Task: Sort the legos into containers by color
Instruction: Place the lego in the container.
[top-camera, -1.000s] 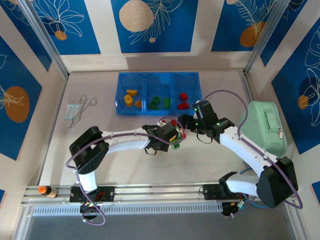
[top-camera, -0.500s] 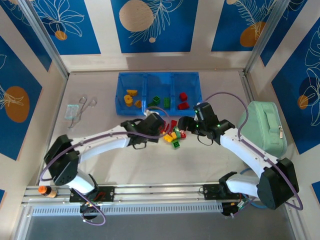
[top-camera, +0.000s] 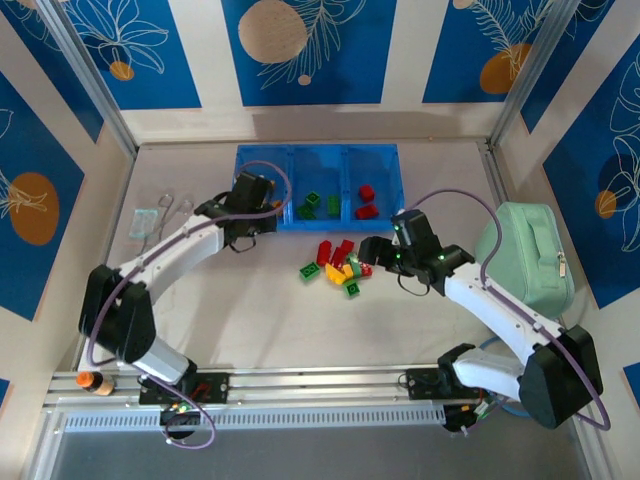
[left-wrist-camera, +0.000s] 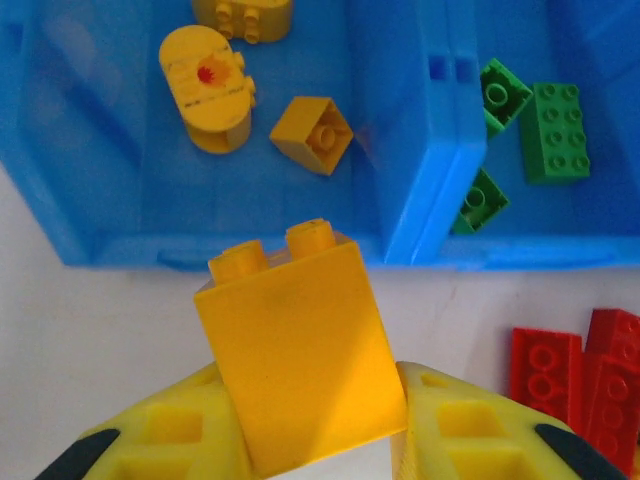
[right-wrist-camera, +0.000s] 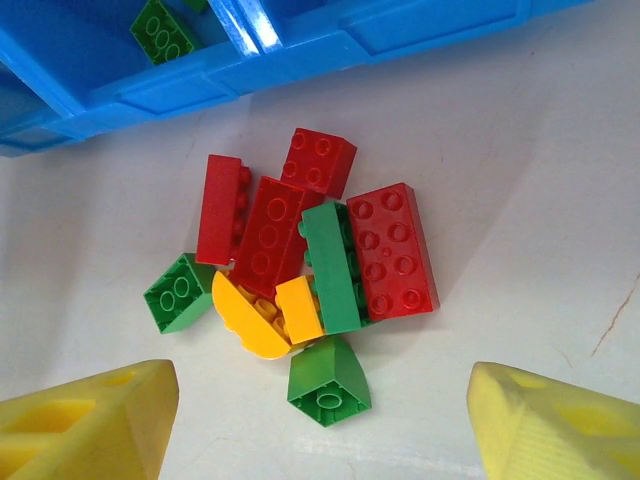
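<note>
Right gripper (right-wrist-camera: 320, 440): yellow fingers spread wide apart, empty, hanging above the loose pile.
Loose pile of small plastic studded bricks (top-camera: 340, 262): heaped on the white table (top-camera: 260, 320), near the tray's front wall but apart from it.
Red bricks in the pile (right-wrist-camera: 392, 250): four; the largest a flat oblong on the right, two lying side by side on the left.
Green bricks in the pile (right-wrist-camera: 333, 265): three in sight; one long across the middle, one at the left rim, one nearest the right gripper.
Yellow-orange pieces in the pile (right-wrist-camera: 300, 308): a small block and a half-round piece, touching, on the pile's near side.
Mint-green zippered pouch (top-camera: 525, 255): at the table's right edge, well apart from the bricks.
Left gripper (left-wrist-camera: 315, 435): clamped on a yellow-orange two-stud block (left-wrist-camera: 295, 365), studs aimed at the tray, right at the front wall of the left compartment.
Translucent blue plastic tray (top-camera: 316, 149): three compartments side by side, toward the back of the table.
Left compartment (left-wrist-camera: 100, 130): yellow-orange only; an oblong round-ended piece, a small tilted block, another at the far wall.
Middle compartment (left-wrist-camera: 600, 60): three green bricks.
Right compartment (top-camera: 385, 170): two red bricks.
</note>
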